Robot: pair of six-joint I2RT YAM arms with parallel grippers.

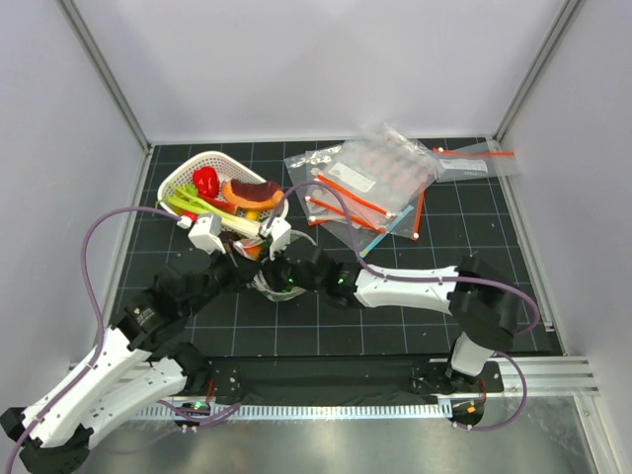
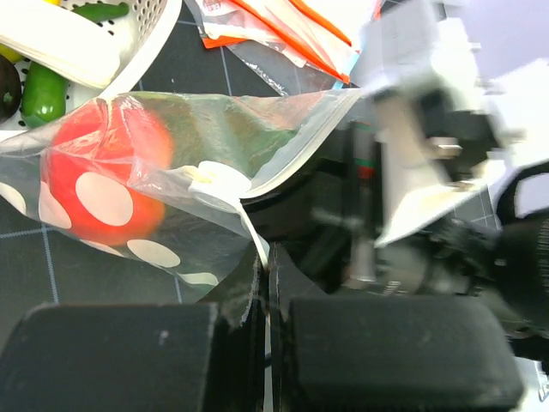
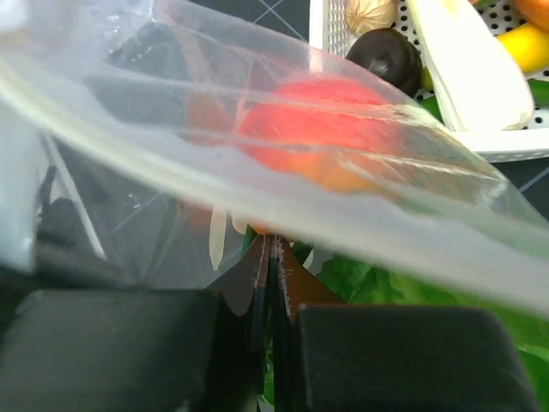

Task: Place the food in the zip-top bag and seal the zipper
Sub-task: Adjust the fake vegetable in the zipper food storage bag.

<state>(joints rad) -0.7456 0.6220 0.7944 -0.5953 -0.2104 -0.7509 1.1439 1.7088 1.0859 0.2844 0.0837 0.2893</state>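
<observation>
The polka-dot zip-top bag (image 2: 163,223) hangs between my two grippers just in front of the basket. Inside it are the orange-red piece (image 2: 94,180) and the green lettuce (image 2: 227,129). The pale zipper strip (image 2: 296,150) runs along the mouth edge. My left gripper (image 2: 270,262) is shut on the bag's edge. My right gripper (image 3: 273,249) is shut too, reaching into the open bag, with the orange-red piece (image 3: 326,129) and lettuce (image 3: 377,287) just beyond. In the top view both grippers (image 1: 265,262) meet mid-table and hide most of the bag.
A white basket (image 1: 178,178) with a red pepper, green onions and other toy food stands at the back left, close behind the grippers. A pile of plain clear bags with red-orange strips (image 1: 375,183) lies at the back right. Cage posts stand at the corners.
</observation>
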